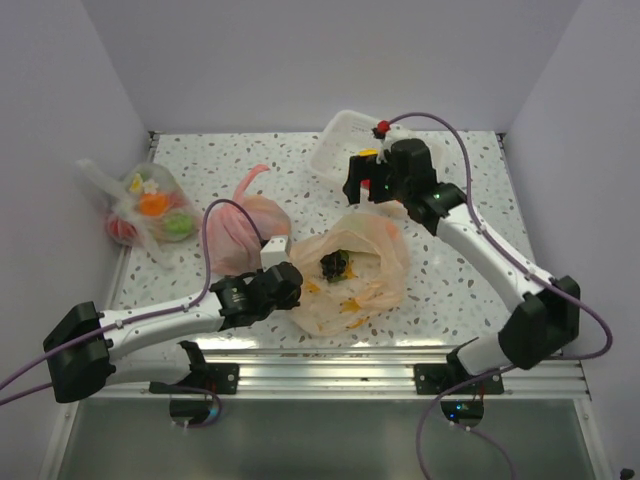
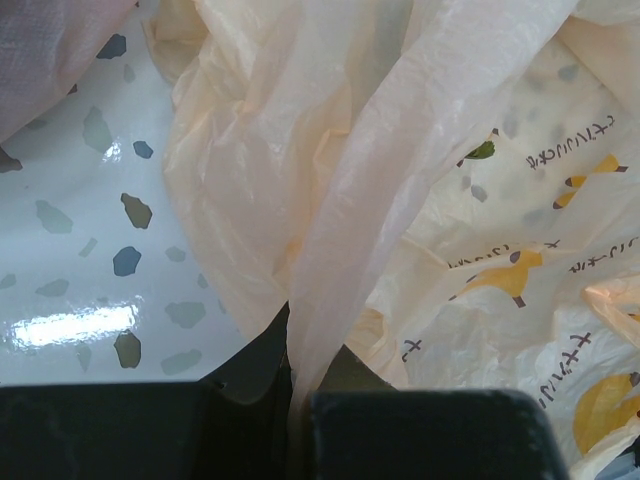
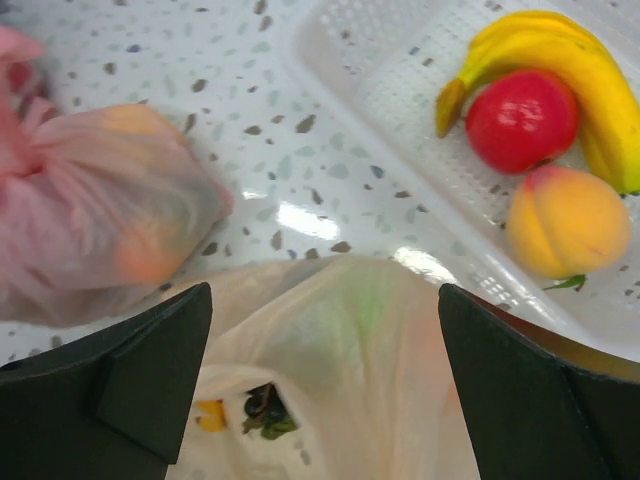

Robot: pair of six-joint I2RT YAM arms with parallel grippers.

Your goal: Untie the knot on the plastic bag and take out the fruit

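My left arm lies low and stretched along the near edge of the table, wrist turned inward, and my left gripper [image 2: 300, 425] is clenched on a fold of the plastic bag [image 1: 372, 262], a thin pleat of peach film rising straight out from between the 2 fingers. My right arm reaches forward from its base, elbow bent, with the wrist tipped down so that my right gripper [image 1: 364, 192] hangs above the far rim of the bag, jaws released wide with nothing between them. The bag sits between my 2 grippers in the middle of the table, slumped and spread with its mouth gaping upward; a dark grape bunch [image 1: 335, 264] lies in the opening. Just beyond my right gripper, a white perforated tray [image 1: 335, 140] holds 3 pieces of fruit: a banana [image 3: 560, 60] curved around a red apple [image 3: 520, 120], and a peach [image 3: 567, 220] just beside them. A tied pink bag [image 1: 240, 230] rests close against the left side of the plastic bag, right by my left wrist, its twisted tail pointing up and away. Well apart at the far left, a clear bag [image 1: 150, 215] with a flower print holds coloured fruit. The table [image 1: 450, 270] is glossy white, speckled with grey and dark chips, and plain pale walls [image 1: 300, 60] close it in on 3 sides.
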